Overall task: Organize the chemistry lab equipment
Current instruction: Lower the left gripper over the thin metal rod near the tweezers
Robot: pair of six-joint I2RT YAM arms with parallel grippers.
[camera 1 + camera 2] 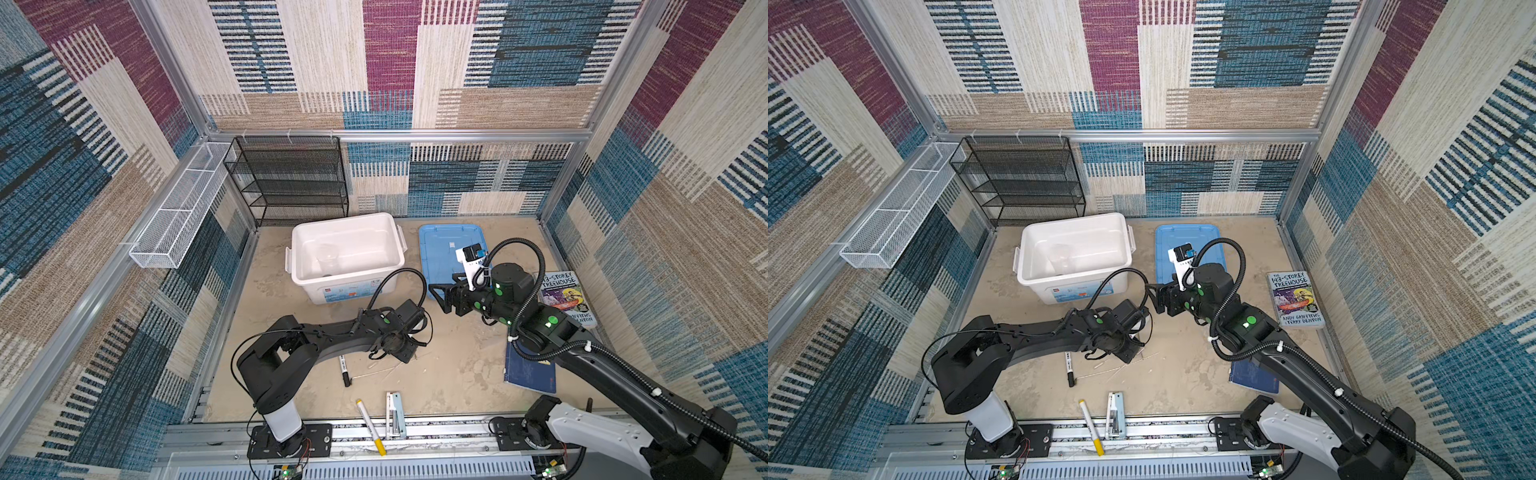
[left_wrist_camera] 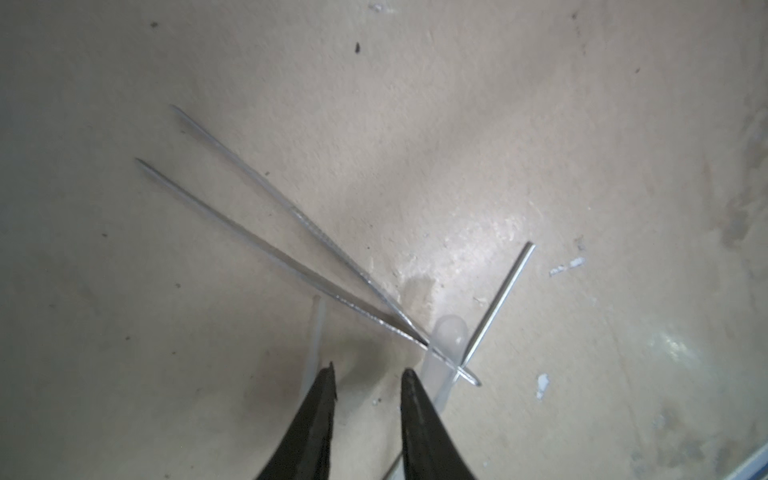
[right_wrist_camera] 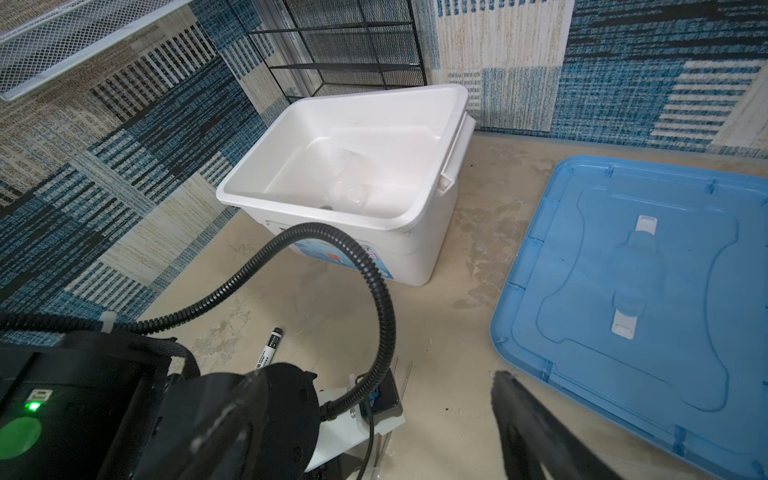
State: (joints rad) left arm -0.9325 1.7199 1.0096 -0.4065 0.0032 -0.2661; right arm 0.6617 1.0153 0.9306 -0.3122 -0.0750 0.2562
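Lying on the table in front of the white tub, the tweezers splay their prongs, a thin rod crossing their joined end. The left tool sits close by, slightly parted, empty; the right tool, beside the tub, gapes empty.

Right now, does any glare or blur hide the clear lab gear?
Left wrist view: floor glare beside the metal tweezers. Right wrist view: clear beaker washes out against the white bin. Both top views: thin rods barely resolve.
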